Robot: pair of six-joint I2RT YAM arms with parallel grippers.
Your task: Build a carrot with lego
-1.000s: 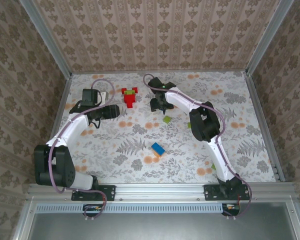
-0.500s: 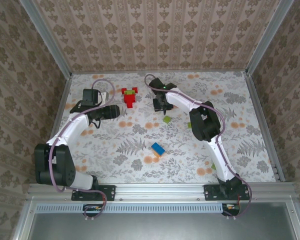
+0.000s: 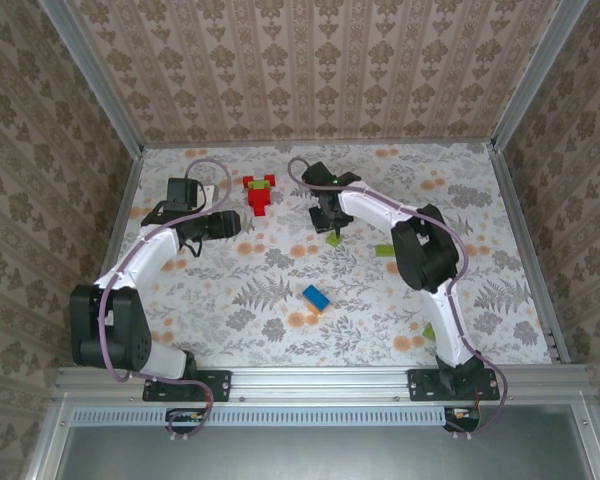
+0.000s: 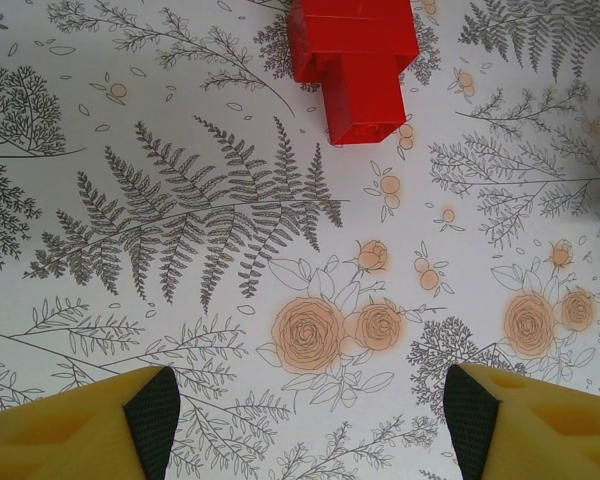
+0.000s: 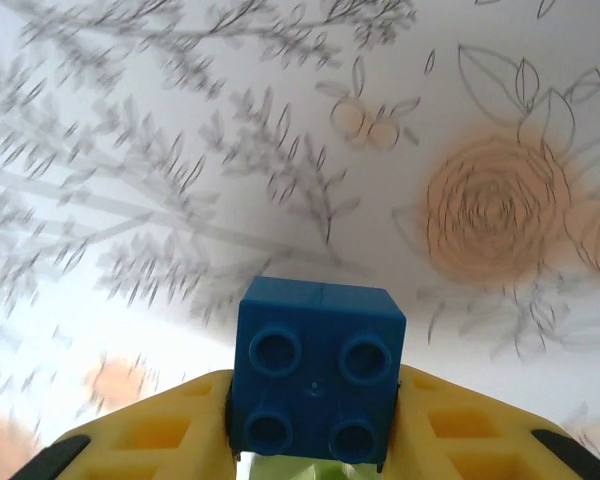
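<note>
Blue brick [image 5: 318, 385] is seen pinched between the yellow fingers [image 5: 160, 435] of the right hand [image 5: 318, 432], studs toward the camera, both side faces met by the pads. A green sliver [image 5: 280, 470] is seen under it; whether a second brick is joined there cannot be told. From above, this hand is placed over mid worktop [image 3: 230, 320], right of the red piece [image 3: 261, 192] and apart from it.

The left hand [image 4: 310, 425] is spread, with nothing between its fingers. The red piece, a stepped stack of red bricks, lies ahead of it, well apart. A blue-and-orange brick [image 3: 315, 298] lies nearer the bases, and a green brick [image 3: 385, 250] lies by the right arm.

Handling, as judged: the bricks are taken to be light, rigid and smooth-sided, so they are not easily crushed but are easily slipped or twisted in the pads. Hold is best taken on two opposite flat sides, squarely, with studs and underside left free for mating. A straight push is called for when joining. The red piece could be slid across the worktop by that push unless it is steadied by the left hand.
</note>
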